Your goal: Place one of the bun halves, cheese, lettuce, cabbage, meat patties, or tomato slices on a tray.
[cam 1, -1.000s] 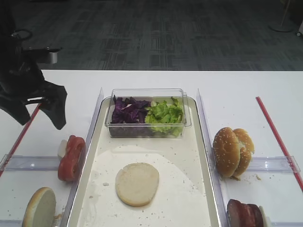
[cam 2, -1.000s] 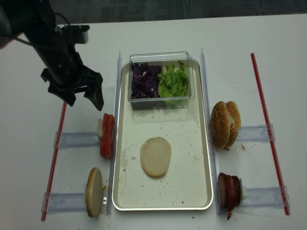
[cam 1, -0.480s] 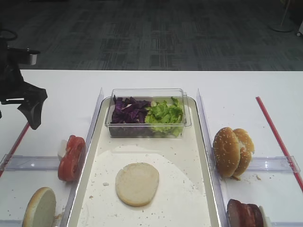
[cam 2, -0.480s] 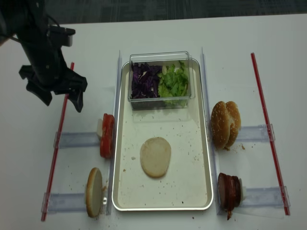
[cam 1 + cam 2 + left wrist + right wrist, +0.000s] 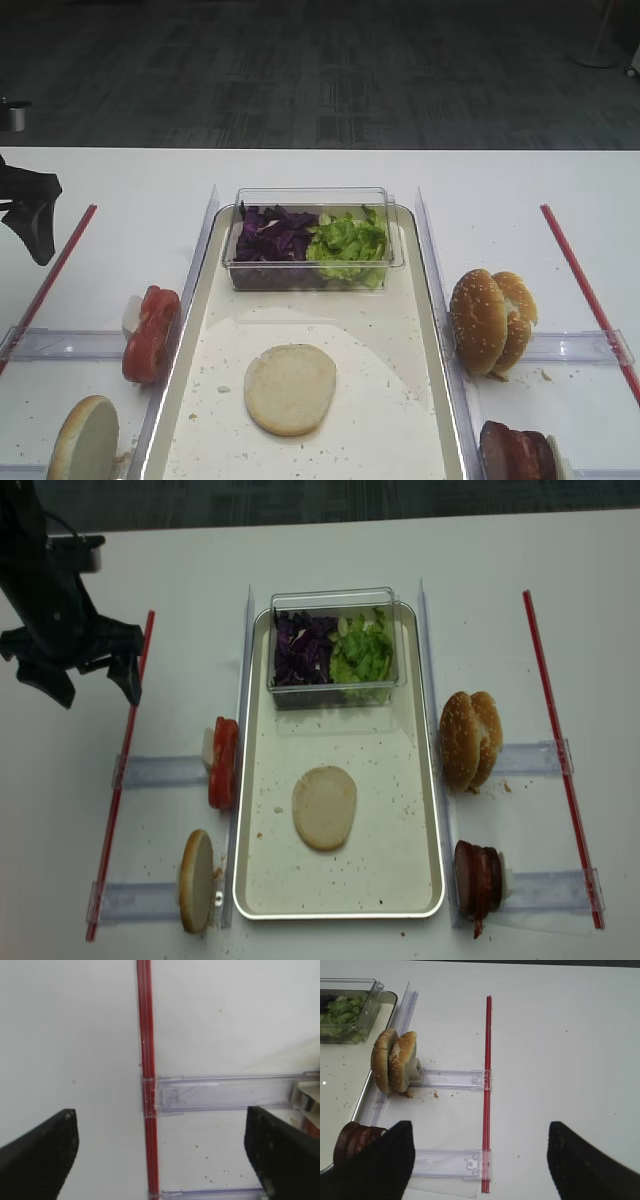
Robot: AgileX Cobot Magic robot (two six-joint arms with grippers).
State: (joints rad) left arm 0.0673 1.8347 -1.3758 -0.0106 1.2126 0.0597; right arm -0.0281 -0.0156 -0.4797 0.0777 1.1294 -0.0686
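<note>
While my left gripper (image 5: 90, 675) hung wide open and empty beside the red strip (image 5: 128, 735), one bun half (image 5: 324, 807) lay flat on the tray (image 5: 400, 880).

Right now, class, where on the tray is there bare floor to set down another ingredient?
Bare floor on the tray lies between the clear tub and the bun half, and beside and below that bun. The far end is crowded by the tub.

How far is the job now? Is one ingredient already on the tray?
Looks done: one plain bun half lies flat on the tray. In hand: nothing; the left gripper hangs off to the tray's left, jaws open and empty. Left: seemingly nothing; the tomato slices and meat patties sit outside.
</note>
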